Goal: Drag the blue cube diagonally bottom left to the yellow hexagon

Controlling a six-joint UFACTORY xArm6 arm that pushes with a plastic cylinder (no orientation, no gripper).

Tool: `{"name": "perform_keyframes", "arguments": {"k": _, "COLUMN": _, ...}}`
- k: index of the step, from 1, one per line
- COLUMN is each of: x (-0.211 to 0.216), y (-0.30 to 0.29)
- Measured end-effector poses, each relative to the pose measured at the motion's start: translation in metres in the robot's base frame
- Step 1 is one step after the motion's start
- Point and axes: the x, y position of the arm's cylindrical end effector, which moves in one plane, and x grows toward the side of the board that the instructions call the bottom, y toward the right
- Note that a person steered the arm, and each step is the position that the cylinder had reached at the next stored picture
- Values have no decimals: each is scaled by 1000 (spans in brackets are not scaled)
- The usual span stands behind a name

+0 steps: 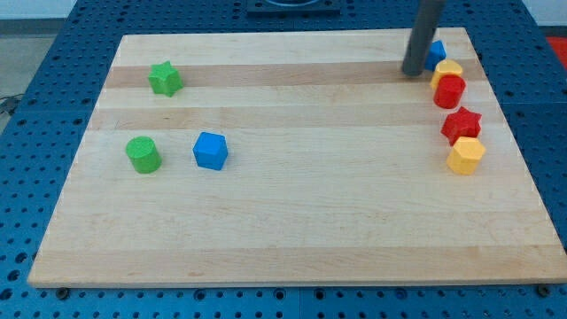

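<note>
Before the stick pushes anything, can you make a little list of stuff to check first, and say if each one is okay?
1. Blue cube spotted, left of the board's middle beside the green cylinder: ok.
2. Yellow hexagon spotted, at the view's right edge below the red star: ok.
3. My tip next to the blue cube: not ok, it is far off at the view's top right.
4. Second blue block half hidden behind my rod, so its shape is unclear: cannot tell.
5. Hexagon lies bottom left of the blue cube: not ok, it lies to the view's right.
</note>
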Motion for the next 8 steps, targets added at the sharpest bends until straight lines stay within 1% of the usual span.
{"name": "perform_keyframes", "arguments": {"k": 2, "x": 44, "y": -100}}
{"name": "perform_keyframes", "arguments": {"k": 4, "x": 77, "y": -175}}
{"name": "perform_keyframes", "arguments": {"k": 7, "x": 82, "y": -287}}
{"name": "perform_keyframes", "arguments": {"k": 8, "x": 97, "y": -316}}
